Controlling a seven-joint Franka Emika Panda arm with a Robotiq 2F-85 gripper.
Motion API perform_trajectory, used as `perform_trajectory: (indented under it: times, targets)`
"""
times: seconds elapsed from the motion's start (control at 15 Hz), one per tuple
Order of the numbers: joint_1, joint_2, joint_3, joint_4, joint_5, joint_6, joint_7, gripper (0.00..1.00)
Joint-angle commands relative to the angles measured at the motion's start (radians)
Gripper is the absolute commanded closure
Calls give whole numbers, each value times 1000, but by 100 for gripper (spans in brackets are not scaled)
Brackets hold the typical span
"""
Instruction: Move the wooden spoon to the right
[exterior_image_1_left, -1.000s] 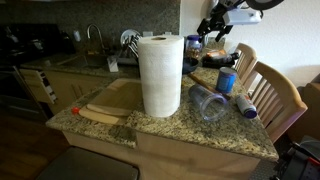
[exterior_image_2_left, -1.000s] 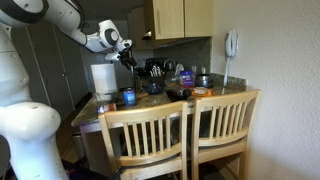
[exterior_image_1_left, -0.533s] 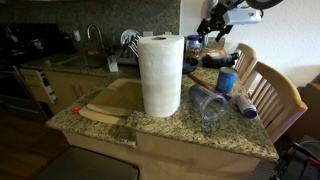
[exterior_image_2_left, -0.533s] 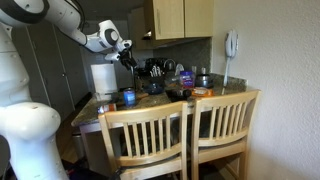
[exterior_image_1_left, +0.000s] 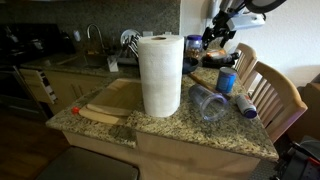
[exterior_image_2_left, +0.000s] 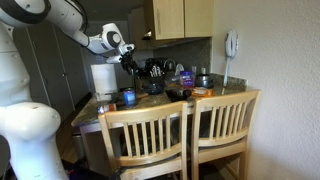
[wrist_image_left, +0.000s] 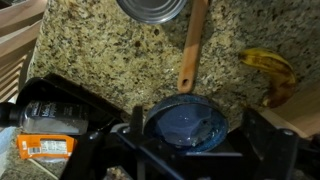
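In the wrist view the wooden spoon (wrist_image_left: 191, 45) lies on the speckled granite counter. Its slim tan handle runs down from the top edge to a rounded end just above a round blue dish (wrist_image_left: 187, 125). The spoon's bowl is cut off at the top edge. My gripper (wrist_image_left: 195, 152) hangs above the dish, open and empty, with its dark fingers far apart on either side. The gripper shows high over the back of the counter in both exterior views (exterior_image_1_left: 219, 35) (exterior_image_2_left: 128, 62). I can make out the spoon's handle in the first of those views.
A banana (wrist_image_left: 268, 72), a metal can (wrist_image_left: 150, 8), an orange packet and a black tray with a bottle lie around the spoon. A paper towel roll (exterior_image_1_left: 160, 75), a tipped clear cup (exterior_image_1_left: 207, 102), a blue-labelled can (exterior_image_1_left: 227, 80) and a flat pale utensil (exterior_image_1_left: 100, 112) sit nearer. Chairs (exterior_image_2_left: 180, 135) line the edge.
The gripper has shifted slightly sideways above the back of the counter. Nothing else has moved.
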Motion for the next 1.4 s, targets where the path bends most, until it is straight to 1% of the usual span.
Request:
perform_trajectory:
  times: [0.0,0.07,0.13,0.2,0.33,0.6,0.67,0.73,0.8,0.93,1.0,1.13,1.33]
  targets:
    - [16,40,-11,52,119,-58,-102,0]
    - [22,74,-16,73,191,-81,-176,0]
    - [21,105,-18,85,237,-99,-216,0]
    - [17,29,-9,27,168,-58,-133,0]
    - [20,49,-11,34,177,-58,-143,0]
    - [20,37,-10,34,177,-58,-141,0]
    - [21,39,-7,31,159,-19,-111,0]
    - [20,60,-7,44,160,-13,-105,0]
    - [17,107,-6,73,117,-3,-45,0]
    - [18,165,-12,92,51,10,48,0]
    - [25,87,-13,51,98,-19,-18,0]
    - [31,139,-20,66,67,0,29,0]
    - [34,164,-24,83,66,5,37,0]
